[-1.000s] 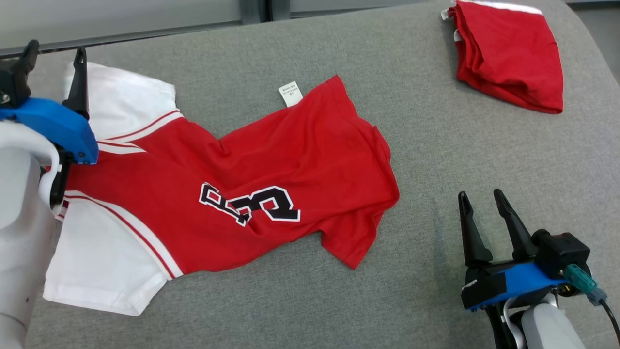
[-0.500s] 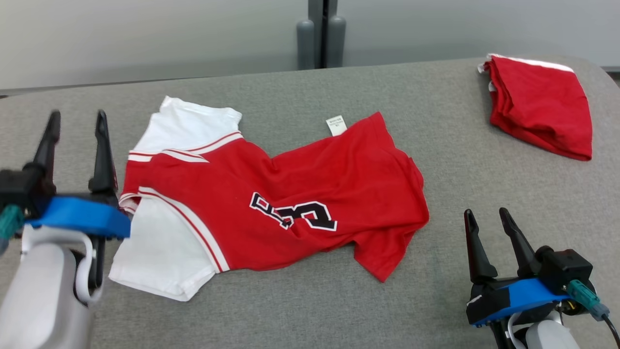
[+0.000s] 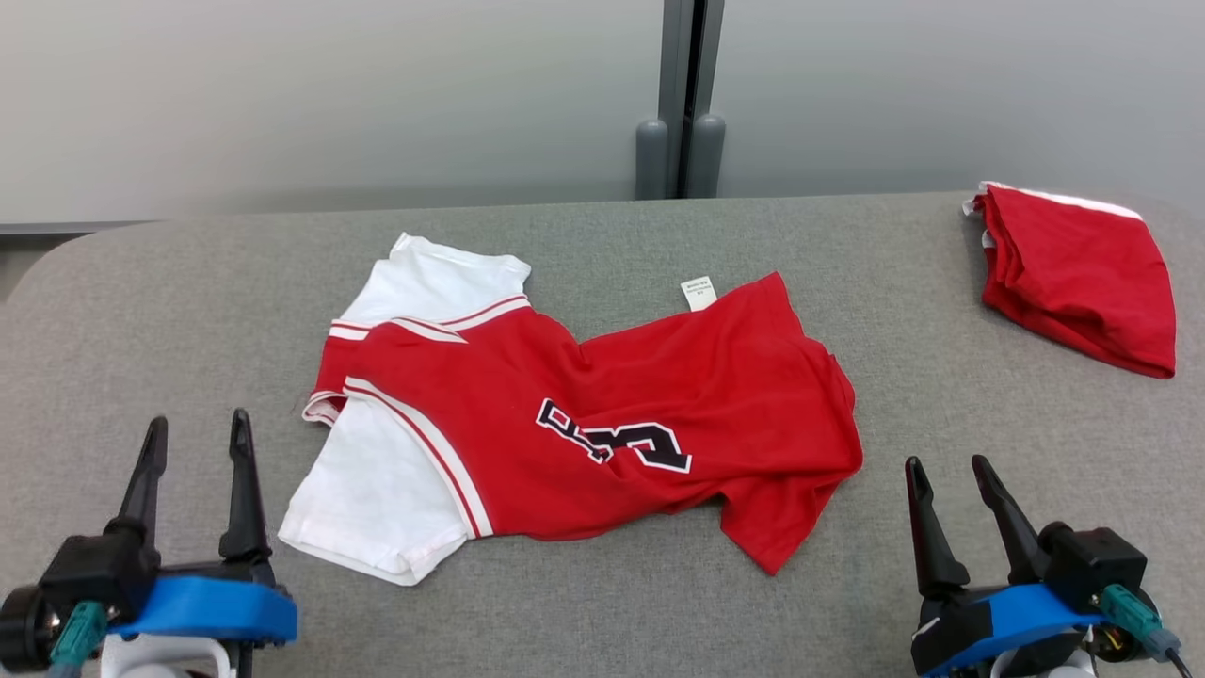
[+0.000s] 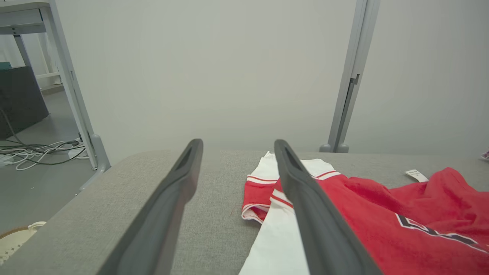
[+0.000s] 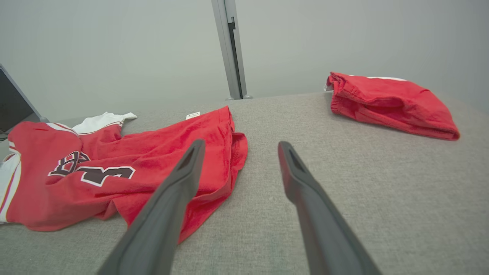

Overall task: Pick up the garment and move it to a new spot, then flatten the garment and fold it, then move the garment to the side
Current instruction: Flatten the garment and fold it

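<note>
- The garment (image 3: 602,424), a red and white shirt, is lying crumpled and unfolded mid-table (image 3: 141,311); 1 folded red garment (image 3: 1083,273) is sitting well apart at far right.
- Its long axis is running left to right, with the white sleeves pointing to the robot's left and the hem to its right.
- The left gripper (image 3: 198,421) and right gripper (image 3: 946,462) are both hovering spread and empty, touching nothing.
- Flattening seems to be in hand; the next move is likely calling for pinching both ends and pulling the twist out.

Head cam looks down on table (image 3: 141,311); wrist cams low, fwd, both sharing shirt (image 3: 659,377)
</note>
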You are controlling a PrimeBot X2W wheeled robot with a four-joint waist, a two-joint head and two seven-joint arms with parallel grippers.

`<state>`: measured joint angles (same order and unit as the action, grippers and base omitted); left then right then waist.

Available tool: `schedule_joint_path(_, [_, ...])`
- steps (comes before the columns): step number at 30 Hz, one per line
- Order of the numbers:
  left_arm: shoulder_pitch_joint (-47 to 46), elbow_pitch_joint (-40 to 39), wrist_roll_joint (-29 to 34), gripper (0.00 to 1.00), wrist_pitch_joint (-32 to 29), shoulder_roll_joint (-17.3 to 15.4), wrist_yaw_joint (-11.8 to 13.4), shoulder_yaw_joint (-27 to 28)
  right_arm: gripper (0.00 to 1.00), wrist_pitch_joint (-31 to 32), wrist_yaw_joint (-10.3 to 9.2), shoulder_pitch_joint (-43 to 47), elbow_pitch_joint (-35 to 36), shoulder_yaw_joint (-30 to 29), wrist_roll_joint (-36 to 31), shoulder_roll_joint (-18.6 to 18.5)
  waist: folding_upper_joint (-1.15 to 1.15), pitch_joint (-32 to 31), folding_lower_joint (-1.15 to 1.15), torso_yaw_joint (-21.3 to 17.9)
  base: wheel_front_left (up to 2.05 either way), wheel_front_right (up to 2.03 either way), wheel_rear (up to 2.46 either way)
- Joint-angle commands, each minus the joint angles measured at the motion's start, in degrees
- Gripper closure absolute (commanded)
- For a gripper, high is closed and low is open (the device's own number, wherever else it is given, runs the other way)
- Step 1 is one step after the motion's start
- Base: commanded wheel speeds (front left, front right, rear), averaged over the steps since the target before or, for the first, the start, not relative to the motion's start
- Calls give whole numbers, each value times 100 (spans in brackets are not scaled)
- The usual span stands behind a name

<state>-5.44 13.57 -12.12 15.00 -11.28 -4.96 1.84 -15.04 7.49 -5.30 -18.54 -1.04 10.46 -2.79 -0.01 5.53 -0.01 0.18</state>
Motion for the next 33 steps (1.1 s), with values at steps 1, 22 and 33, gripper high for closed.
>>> schedule_joint_path(1, [115, -95, 65, 0, 24, 83, -17, 130, 0, -19, 1, 89, -12, -4, -7, -20, 1, -40, 1, 9, 0, 0, 0])
schedule_joint_path(22, [951, -10, 671, 0, 24, 493, -257, 419, 0, -19, 1, 382, -278, -6, -24, -21, 1, -397, 1, 94, 0, 0, 0])
schedule_joint_path(33, [768, -31, 671, 0, 24, 508, -256, 385, 0, -19, 1, 136, -474, 349, 106, -20, 1, -321, 1, 108, 0, 0, 0])
